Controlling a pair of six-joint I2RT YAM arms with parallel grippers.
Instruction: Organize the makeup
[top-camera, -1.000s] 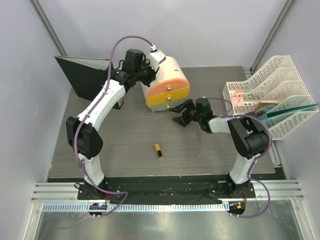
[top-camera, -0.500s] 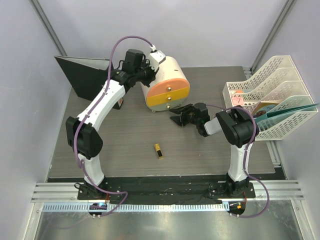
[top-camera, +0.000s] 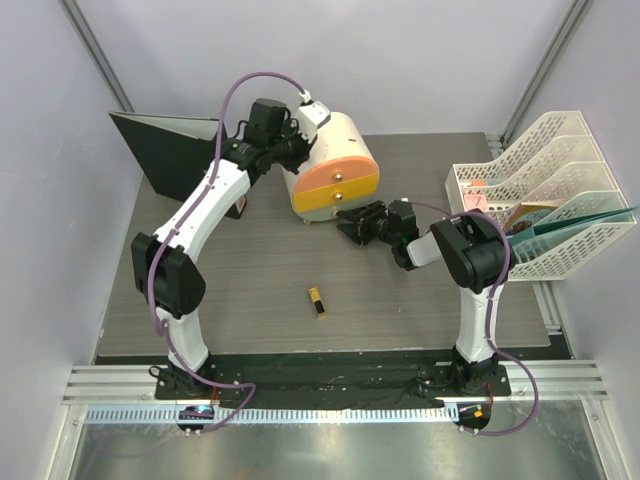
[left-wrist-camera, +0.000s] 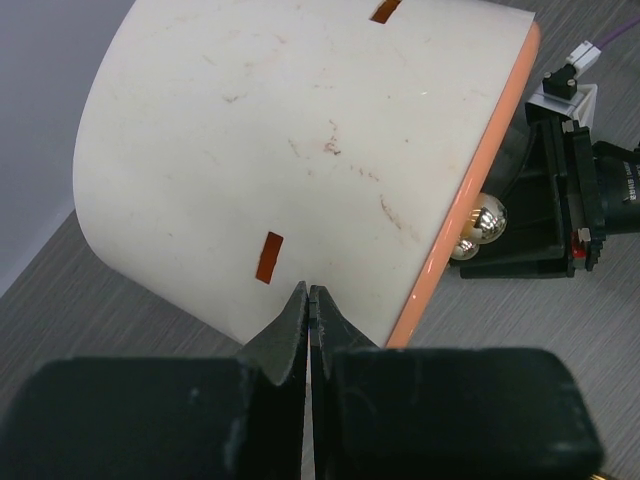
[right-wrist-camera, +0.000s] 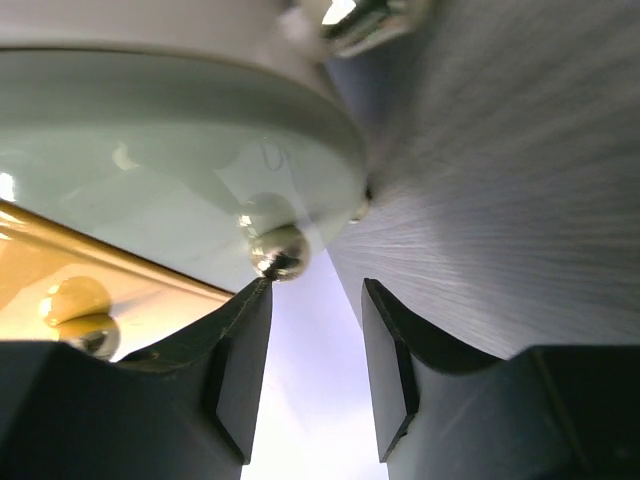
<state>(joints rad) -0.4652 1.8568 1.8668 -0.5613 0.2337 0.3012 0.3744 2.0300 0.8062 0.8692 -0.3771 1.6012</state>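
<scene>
A black-gold lipstick (top-camera: 317, 301) lies on the table in front of the arms; no other makeup shows. The cream-and-orange cylindrical box (top-camera: 335, 165) lies on its side at the back, its orange drawer front facing forward. My left gripper (top-camera: 293, 150) is shut and empty, its tips (left-wrist-camera: 310, 291) in the air above the box. My right gripper (top-camera: 347, 221) is open at the lower right of the drawer front. In the right wrist view its jaws (right-wrist-camera: 315, 290) stand open just below a round metal knob (right-wrist-camera: 279, 251), which touches the left fingertip.
A white mesh file rack (top-camera: 540, 200) with papers stands at the right edge. A black folder-like panel (top-camera: 165, 150) stands at the back left. The right gripper's body (left-wrist-camera: 560, 200) shows in the left wrist view beside the box's shiny knobs (left-wrist-camera: 487, 216).
My right gripper has moved left and back toward the box's drawer front, and its arm has swung round. The left arm, the box and the lipstick have not moved.
</scene>
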